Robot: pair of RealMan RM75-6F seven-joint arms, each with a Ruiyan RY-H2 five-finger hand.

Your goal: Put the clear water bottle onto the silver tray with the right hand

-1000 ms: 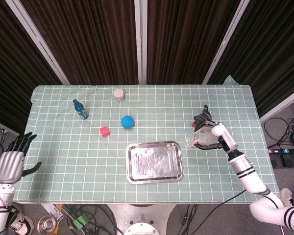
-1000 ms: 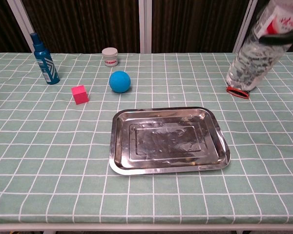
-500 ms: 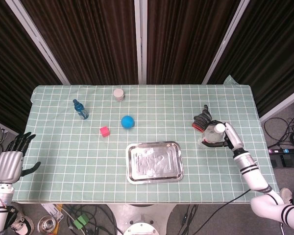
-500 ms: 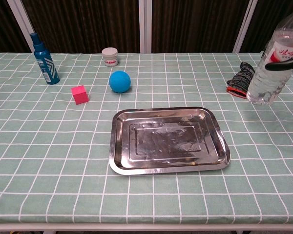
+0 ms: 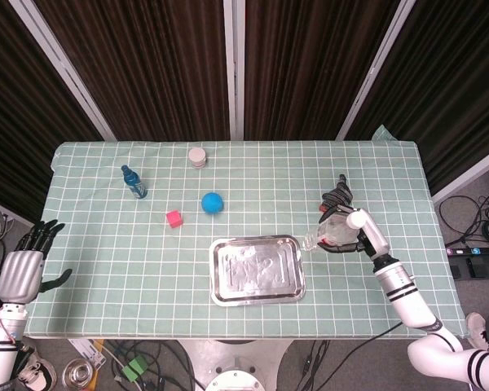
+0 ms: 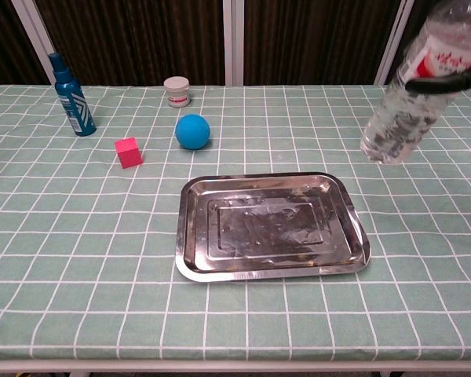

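My right hand (image 5: 355, 230) grips the clear water bottle (image 5: 326, 235) and holds it in the air just right of the silver tray (image 5: 257, 270). In the chest view the bottle (image 6: 407, 98) leans, base down-left and cap up-right, with a dark finger (image 6: 449, 78) wrapped across its label. Its base hangs above the cloth, beyond the right rim of the tray (image 6: 271, 265), which lies bare. My left hand (image 5: 19, 272) hovers off the table's left edge, fingers spread and holding nothing.
A blue spray bottle (image 5: 133, 182), a white jar (image 5: 197, 156), a blue ball (image 5: 213, 203) and a pink cube (image 5: 174, 217) sit behind and left of the tray. A dark striped cloth item (image 5: 338, 197) lies behind the right hand.
The bottle has tipped from near upright to leaning, and the right hand has carried it left, closer to the tray. The left hand has barely shifted.
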